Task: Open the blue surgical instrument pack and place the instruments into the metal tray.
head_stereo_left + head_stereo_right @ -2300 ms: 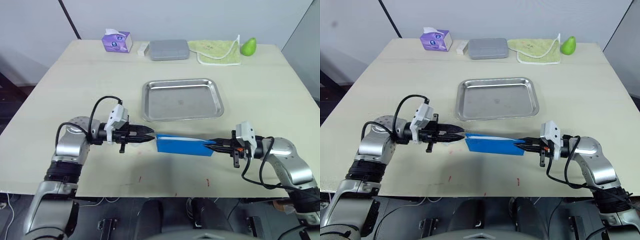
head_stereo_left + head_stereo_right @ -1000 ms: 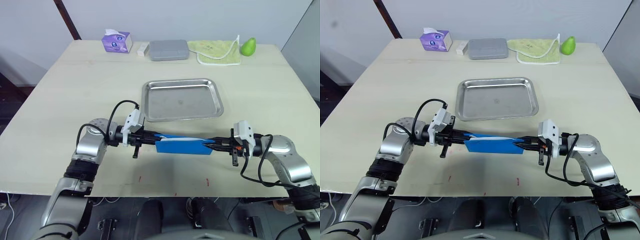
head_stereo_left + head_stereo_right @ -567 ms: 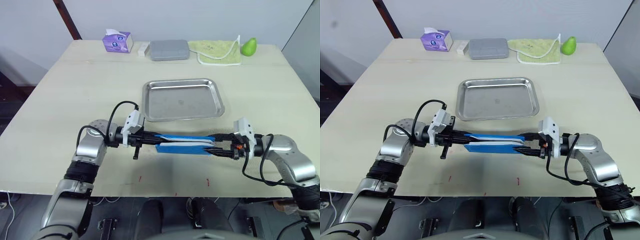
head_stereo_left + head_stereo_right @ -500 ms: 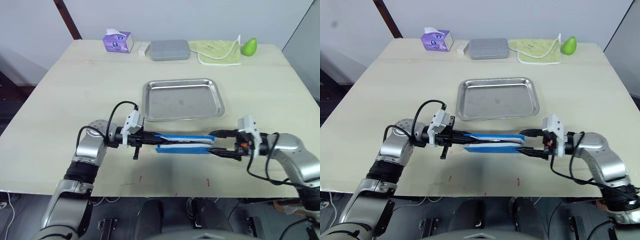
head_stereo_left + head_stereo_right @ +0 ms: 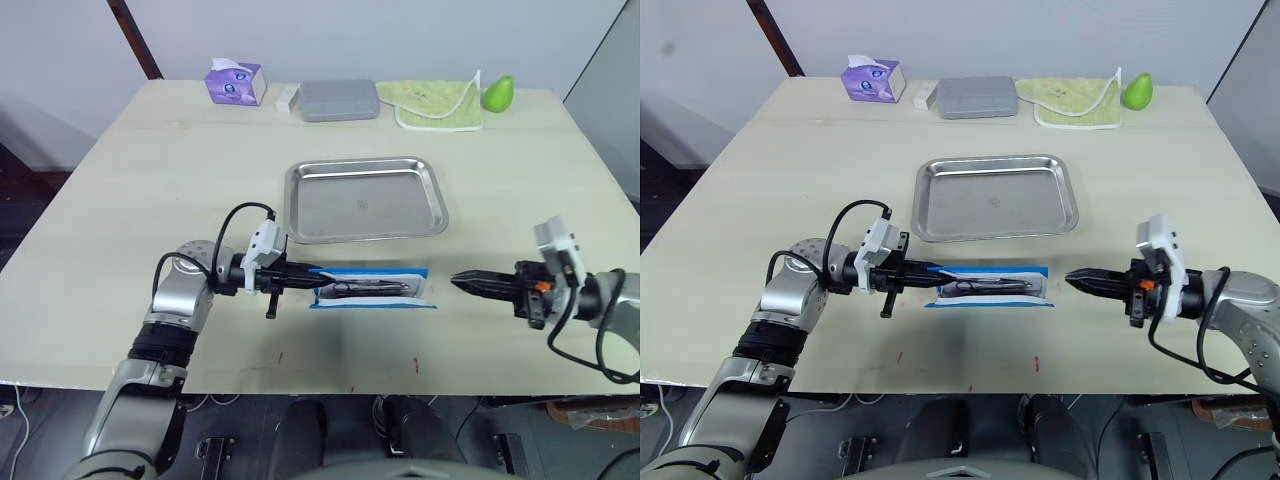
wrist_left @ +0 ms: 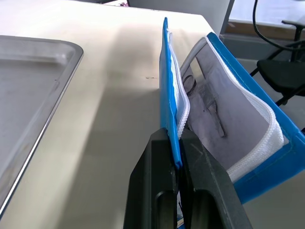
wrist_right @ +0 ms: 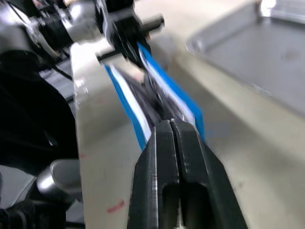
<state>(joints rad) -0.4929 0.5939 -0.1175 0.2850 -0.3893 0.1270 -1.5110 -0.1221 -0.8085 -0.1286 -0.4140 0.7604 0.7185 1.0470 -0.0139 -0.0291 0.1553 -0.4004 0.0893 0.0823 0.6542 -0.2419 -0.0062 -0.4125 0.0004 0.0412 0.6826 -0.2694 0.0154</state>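
two jaws: left point(image 5: 303, 279) clamps pack point(image 5: 372, 289) edge, right point(image 5: 462, 282) closed, empty; left wrist cam: zip lining.

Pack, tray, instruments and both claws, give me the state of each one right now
Pack: partly open in a V, sides standing up, one edge pinched.
Instruments: lying inside the open pack.
Tray: holds no instruments.
Left claw: shut on the pack's edge.
Right claw: shut, holding nothing, clear of the pack.

Lab-like test room: bare light table point(image 5: 150, 180), plain white walls, office chair point(image 6: 286, 71) beside.
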